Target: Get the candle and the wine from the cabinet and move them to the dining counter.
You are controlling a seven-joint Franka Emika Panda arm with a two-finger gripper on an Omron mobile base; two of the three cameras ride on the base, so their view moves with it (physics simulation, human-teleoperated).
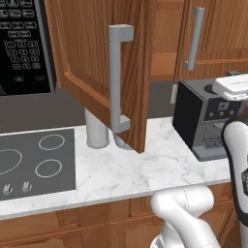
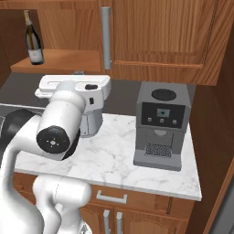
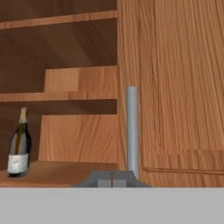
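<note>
The wine (image 2: 33,39), a dark bottle with a pale label, stands upright on the lower shelf of the open cabinet (image 2: 64,61); the hand view shows the wine (image 3: 19,146) at far left on that shelf. The cabinet's door (image 1: 92,58) is swung out over the worktop. My gripper (image 3: 111,178) is shut on nothing, below shelf level and well right of the bottle, facing the cabinet. The candle and the dining counter are out of view.
The neighbouring closed door's grey bar handle (image 3: 132,131) stands straight ahead of the gripper. On the marble worktop (image 1: 145,169) sit a black coffee machine (image 2: 162,128), a grey canister (image 1: 97,128) behind the open door, and a cooktop (image 1: 34,162). A microwave (image 1: 24,43) hangs at left.
</note>
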